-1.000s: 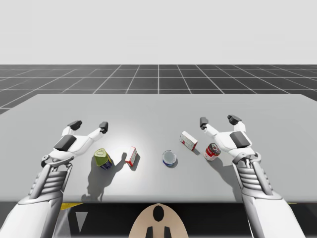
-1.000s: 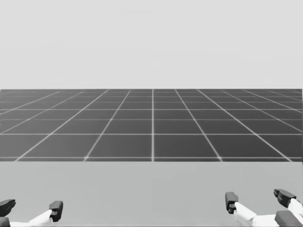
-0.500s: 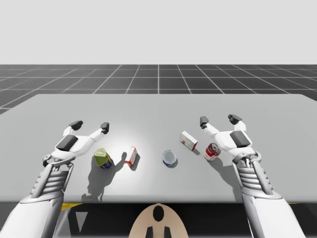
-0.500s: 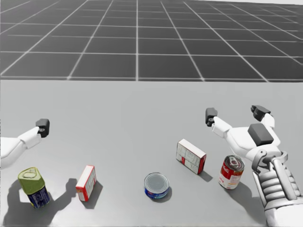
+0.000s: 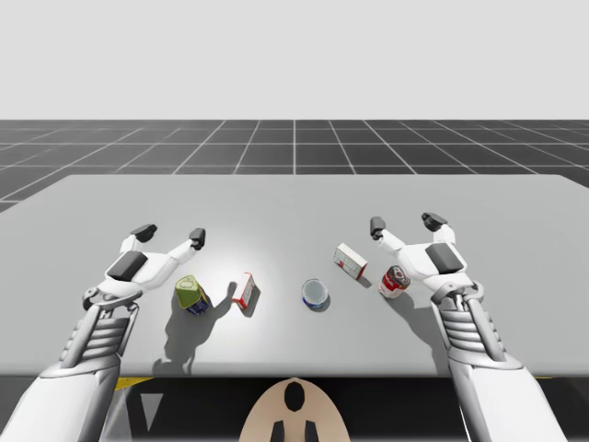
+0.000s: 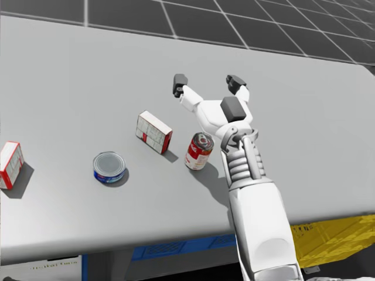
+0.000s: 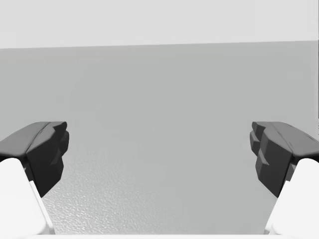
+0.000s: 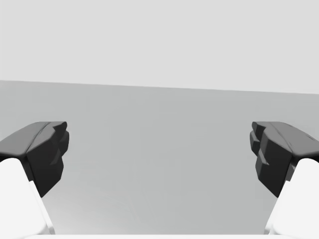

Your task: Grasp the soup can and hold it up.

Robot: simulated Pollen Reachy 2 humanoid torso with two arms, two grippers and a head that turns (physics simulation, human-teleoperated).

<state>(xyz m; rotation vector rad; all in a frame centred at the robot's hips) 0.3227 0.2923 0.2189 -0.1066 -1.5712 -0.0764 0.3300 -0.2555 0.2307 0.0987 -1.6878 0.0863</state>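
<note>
Soup can (image 6: 199,150) upright just behind wide-open right gripper (image 6: 207,83): best to retract, drop to mid-can height, straddle squarely before closing; left gripper (image 5: 168,233) likewise spread, empty.

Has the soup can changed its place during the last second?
No. In the high view the soup can stands where it stood, just right of the white and red box.

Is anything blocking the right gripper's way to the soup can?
Nothing visible. The open right gripper hangs beyond the soup can, which stands beside its wrist; the white and red box lies apart on the can's other side.
</note>
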